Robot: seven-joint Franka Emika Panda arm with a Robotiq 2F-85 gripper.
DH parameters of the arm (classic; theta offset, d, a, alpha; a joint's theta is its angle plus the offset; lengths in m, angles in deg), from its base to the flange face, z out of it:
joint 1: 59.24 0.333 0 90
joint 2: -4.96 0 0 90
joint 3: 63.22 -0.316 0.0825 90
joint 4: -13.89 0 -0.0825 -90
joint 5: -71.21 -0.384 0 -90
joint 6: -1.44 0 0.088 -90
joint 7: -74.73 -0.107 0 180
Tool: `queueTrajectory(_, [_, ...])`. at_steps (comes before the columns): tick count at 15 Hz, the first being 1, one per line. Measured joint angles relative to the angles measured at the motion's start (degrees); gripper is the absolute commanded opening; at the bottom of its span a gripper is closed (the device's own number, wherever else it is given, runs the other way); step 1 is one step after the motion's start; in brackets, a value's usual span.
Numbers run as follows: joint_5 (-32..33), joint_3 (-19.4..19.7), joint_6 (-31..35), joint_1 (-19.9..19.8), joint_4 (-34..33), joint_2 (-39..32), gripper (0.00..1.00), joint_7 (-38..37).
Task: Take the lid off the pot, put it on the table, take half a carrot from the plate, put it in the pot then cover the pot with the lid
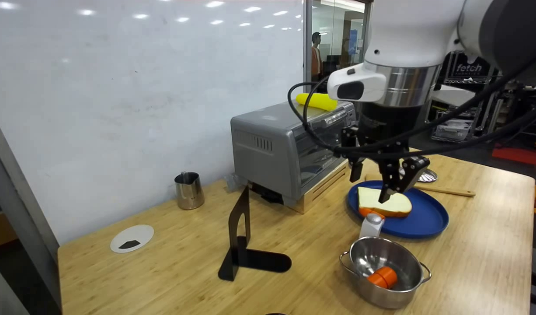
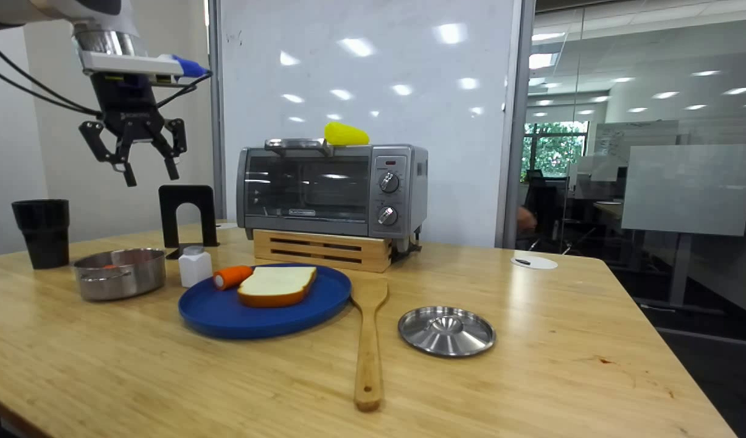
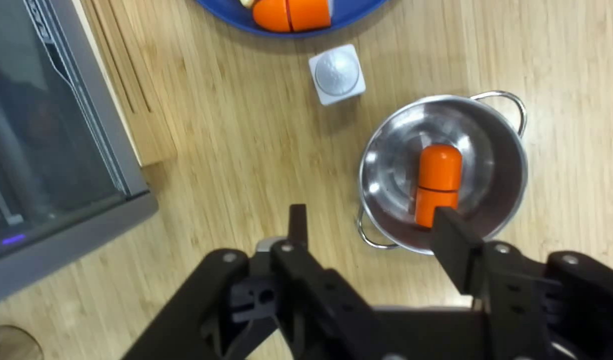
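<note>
Pale, grained wood makes up the table [image 2: 519, 389], and behind it rises a whiteboard [image 2: 379, 70] speckled with reflected ceiling lights. Well above the table hangs the claw [image 2: 151, 173], pointing down, its two fingers spread wide and nothing held between them. Lower than the claw, just ahead of its tips and toward the right of the wrist view, stands the pot [image 2: 118, 281], uncovered; one finger hides part of its rim in that picture. Inside the pot lies the half carrot [image 3: 439, 170], bright orange with a dark line across it.

Farther out from the claw, past a white container [image 3: 336, 75] with a round grey cap, is the plate [image 2: 227, 316]. It carries a slice of bread [image 2: 278, 285] and, close beside that, another carrot piece [image 2: 230, 277]. Farther still from the claw, beyond the plate, the lid [image 2: 447, 331] rests on the table, with a wooden spatula [image 2: 369, 347] lying between the two. To one side of the claw, at left in the wrist view, a grey toaster oven [image 2: 312, 188] sits on a slatted stand [image 2: 380, 252], something yellow [image 2: 347, 134] on top. Also lower than the claw are a black bookend [image 2: 186, 194] and a black cup [image 2: 41, 234].
</note>
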Motion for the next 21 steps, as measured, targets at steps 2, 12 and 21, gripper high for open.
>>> queueTrajectory(2, [0.00,1.96,-0.16,-0.99,1.88,2.86,0.66,-1.79])
queueTrajectory(12, [1.87,14.87,3.65,-12.25,8.71,10.77,0.67,-10.37])
queueTrajectory(21, [3.09,26.25,11.82,-25.45,9.50,9.87,1.00,-19.31])
